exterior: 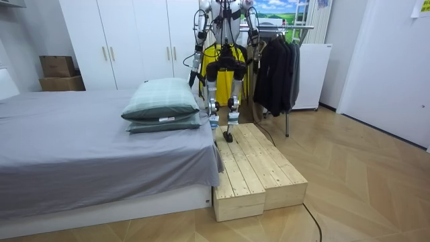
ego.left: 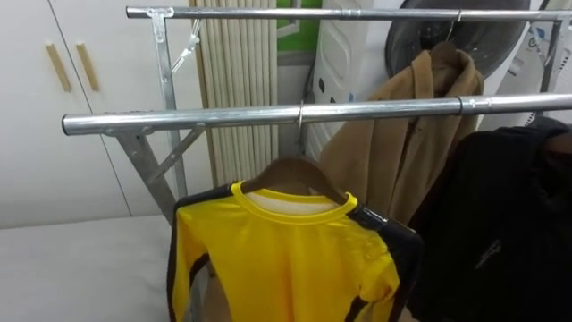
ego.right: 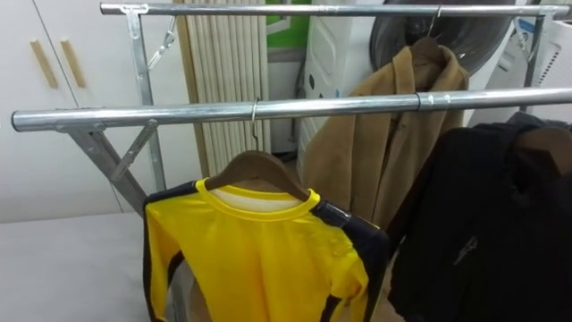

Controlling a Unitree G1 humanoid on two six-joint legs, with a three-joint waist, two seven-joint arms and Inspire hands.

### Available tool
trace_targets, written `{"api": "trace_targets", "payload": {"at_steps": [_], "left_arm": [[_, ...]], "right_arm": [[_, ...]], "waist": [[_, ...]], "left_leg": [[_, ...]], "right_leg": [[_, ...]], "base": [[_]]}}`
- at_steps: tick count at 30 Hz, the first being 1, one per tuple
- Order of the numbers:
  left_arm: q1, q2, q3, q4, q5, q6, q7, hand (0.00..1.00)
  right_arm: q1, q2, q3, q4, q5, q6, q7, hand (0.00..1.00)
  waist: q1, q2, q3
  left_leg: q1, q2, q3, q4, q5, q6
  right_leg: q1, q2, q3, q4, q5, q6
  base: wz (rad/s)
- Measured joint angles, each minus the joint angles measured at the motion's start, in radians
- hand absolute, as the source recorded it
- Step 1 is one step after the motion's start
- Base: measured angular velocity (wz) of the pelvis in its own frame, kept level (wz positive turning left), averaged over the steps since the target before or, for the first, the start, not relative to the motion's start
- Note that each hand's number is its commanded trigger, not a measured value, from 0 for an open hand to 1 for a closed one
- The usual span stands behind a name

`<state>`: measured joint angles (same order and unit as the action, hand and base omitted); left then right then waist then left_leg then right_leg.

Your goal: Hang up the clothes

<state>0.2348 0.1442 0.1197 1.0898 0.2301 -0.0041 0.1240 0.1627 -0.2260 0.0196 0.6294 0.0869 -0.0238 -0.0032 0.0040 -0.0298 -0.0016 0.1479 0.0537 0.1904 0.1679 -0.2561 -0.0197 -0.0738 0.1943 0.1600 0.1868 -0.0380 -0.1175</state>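
A yellow shirt (ego.left: 286, 264) with black sleeves hangs on a wooden hanger (ego.left: 295, 170). The hanger's hook (ego.left: 300, 121) sits over the near metal rail (ego.left: 223, 118) of the clothes rack. In the room view I stand on a wooden platform (exterior: 259, 168), facing the rack, with the yellow shirt (exterior: 209, 57) in front of me. My left hand (exterior: 194, 75) hangs low at my side, apart from the shirt. My right hand (exterior: 256, 62) is lowered by the rack.
A brown coat (ego.left: 402, 143) hangs on the far rail (ego.left: 357, 13), and black jackets (ego.left: 500, 215) hang on the near rail at the right. White wardrobe doors (ego.left: 54, 107) stand to the left. A bed (exterior: 80, 141) with pillows (exterior: 161, 101) borders the platform.
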Motion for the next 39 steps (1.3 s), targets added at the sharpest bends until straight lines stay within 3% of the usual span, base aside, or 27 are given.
{"api": "trace_targets", "payload": {"at_steps": [6, 11, 20, 32, 39], "left_arm": [[-0.003, 0.000, -0.001, 0.003, -0.002, -0.003, 0.004, 0.00], [-0.003, 0.000, -0.003, 0.011, -0.002, -0.016, 0.013, 0.00], [-0.005, -0.002, -0.003, 0.025, -0.003, -0.042, 0.019, 0.00], [-0.006, -0.018, 0.026, 0.036, -0.040, -0.046, 0.016, 0.00], [0.002, -0.019, 0.026, 0.041, -0.044, -0.044, 0.016, 0.00]], "right_arm": [[0.019, 0.008, 0.002, 0.170, -0.058, -0.014, 0.017, 0.00], [0.026, 0.030, 0.002, 0.245, -0.052, -0.021, 0.031, 0.00], [0.017, 0.072, -0.001, 0.416, 0.124, -0.049, 0.112, 0.00], [0.013, 0.095, -0.044, 0.576, 0.258, -0.048, 0.160, 0.00], [-0.014, 0.099, -0.045, 0.638, 0.308, -0.017, 0.167, 0.00]], "waist": [[0.001, 0.000, -0.0041], [0.000, 0.002, -0.0022], [-0.002, 0.008, -0.0011], [-0.003, 0.007, -0.0009], [-0.003, 0.009, -0.0017]], "left_leg": [[-0.001, 0.000, -0.002, -0.002, -0.002, 0.000], [-0.001, 0.000, -0.001, -0.003, -0.003, 0.001], [-0.003, 0.002, -0.006, -0.003, -0.005, 0.001], [0.002, 0.001, -0.001, -0.006, -0.006, 0.003], [0.001, 0.004, -0.005, -0.007, -0.007, 0.002]], "right_leg": [[0.000, 0.000, 0.003, 0.000, 0.002, 0.001], [0.000, 0.001, 0.006, -0.001, 0.005, 0.001], [0.001, 0.002, 0.004, -0.002, 0.008, -0.001], [0.010, 0.001, 0.002, -0.018, 0.014, 0.002], [0.011, -0.001, -0.014, -0.018, 0.018, -0.008]], "base": [[-0.01], [-0.03], [0.00], [0.00], [0.00]]}}
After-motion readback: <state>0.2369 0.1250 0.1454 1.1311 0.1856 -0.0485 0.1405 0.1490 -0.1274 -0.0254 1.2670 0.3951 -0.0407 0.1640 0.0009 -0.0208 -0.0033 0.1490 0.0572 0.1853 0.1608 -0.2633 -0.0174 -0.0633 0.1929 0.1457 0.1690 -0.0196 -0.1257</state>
